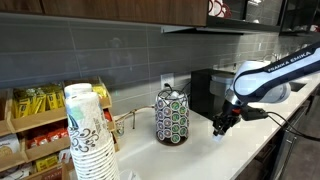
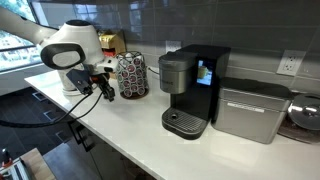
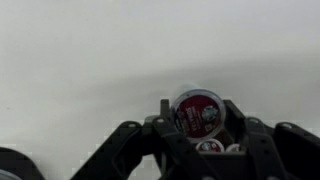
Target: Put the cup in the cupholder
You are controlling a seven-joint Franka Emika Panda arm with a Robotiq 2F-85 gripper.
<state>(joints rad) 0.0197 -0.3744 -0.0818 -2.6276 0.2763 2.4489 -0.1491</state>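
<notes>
**A:** So, where is the rack (image 1: 172, 115) relative to the gripper (image 1: 221, 127)?

**B:** In an exterior view the rack stands upright on the left. Bare counter (image 1: 185, 157) comes next, then the gripper, low and well apart from the rack.

**A:** And the cup?

**B:** In the wrist view the cup (image 3: 198, 112) is pinched between the jaws, its dark top facing the camera. I'd judge the next move is a sideways carry to the rack. I can't tell which slot is free.

The cup (image 3: 198, 113) — a small round pod with a dark red lid bearing a pale emblem — sits clamped between the fingers of the gripper (image 3: 197, 120), lid facing the wrist camera. The cupholder (image 1: 171, 116) (image 2: 132, 75) stands upright on the white counter (image 1: 200, 155) in both exterior views — dark-framed, cylindrical, its sides lined with rows of pods.
</notes>
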